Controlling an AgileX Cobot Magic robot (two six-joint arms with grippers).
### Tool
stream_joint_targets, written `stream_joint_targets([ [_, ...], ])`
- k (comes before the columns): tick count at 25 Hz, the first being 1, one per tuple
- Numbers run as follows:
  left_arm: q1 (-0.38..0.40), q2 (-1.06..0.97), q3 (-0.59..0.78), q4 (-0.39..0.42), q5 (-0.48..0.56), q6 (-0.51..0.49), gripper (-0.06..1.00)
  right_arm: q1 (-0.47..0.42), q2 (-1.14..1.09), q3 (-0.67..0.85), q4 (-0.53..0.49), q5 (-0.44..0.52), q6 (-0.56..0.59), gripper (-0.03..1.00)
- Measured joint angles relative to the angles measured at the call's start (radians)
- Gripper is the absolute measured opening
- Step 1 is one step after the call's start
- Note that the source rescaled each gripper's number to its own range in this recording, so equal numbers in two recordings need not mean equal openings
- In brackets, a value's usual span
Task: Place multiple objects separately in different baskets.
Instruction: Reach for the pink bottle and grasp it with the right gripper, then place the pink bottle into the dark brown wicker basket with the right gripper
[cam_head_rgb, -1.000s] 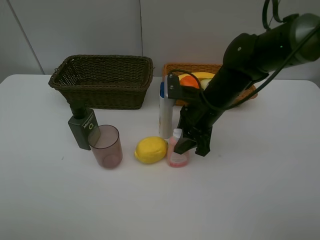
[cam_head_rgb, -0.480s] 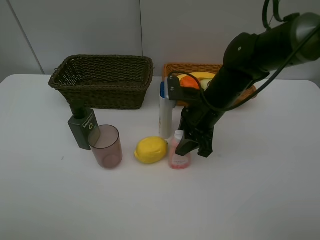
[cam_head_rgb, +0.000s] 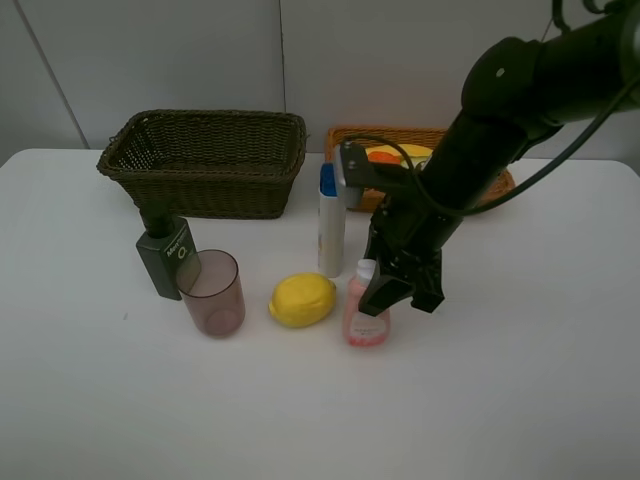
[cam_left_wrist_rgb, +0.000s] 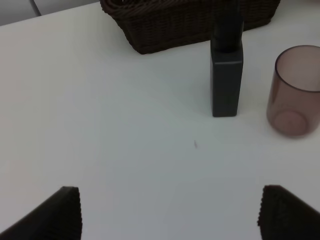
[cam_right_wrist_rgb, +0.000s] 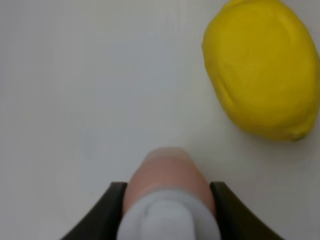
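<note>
Here the right arm (cam_head_rgb: 480, 150) slants down, its tool (cam_right_wrist_rgb: 170, 212) pinching the pink bottle (cam_head_rgb: 366, 322)

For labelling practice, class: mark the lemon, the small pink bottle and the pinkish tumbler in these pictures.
lemon (cam_head_rgb: 302, 299), exterior high view, middle of its rind.
small pink bottle (cam_head_rgb: 366, 322), exterior high view, lower body.
pinkish tumbler (cam_left_wrist_rgb: 292, 95), left wrist view, side wall.

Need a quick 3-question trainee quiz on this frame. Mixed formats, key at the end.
1. True or false: the right gripper is shut on the small pink bottle.
2. What lies on the table between the tumbler and the small pink bottle? A) lemon B) orange C) banana
3. Which basket holds fruit?
Key: 1 true; 2 A; 3 the orange-tan basket.
</note>
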Motion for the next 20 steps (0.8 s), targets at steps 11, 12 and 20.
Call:
stream_joint_targets([
  [11, 0.000, 0.000, 0.000, 0.000, 0.000, 0.000, 0.95, 0.000, -0.069, -0.181, -0.008, 0.149, 0.224, 0.18],
  [12, 0.000, 0.000, 0.000, 0.000, 0.000, 0.000, 0.95, 0.000, -0.069, -0.213, -0.008, 0.167, 0.248, 0.18],
  [20, 0.000, 0.000, 0.000, 0.000, 0.000, 0.000, 0.95, 0.000, -0.069, -0.445, 0.022, 0.266, 0.316, 0.18],
])
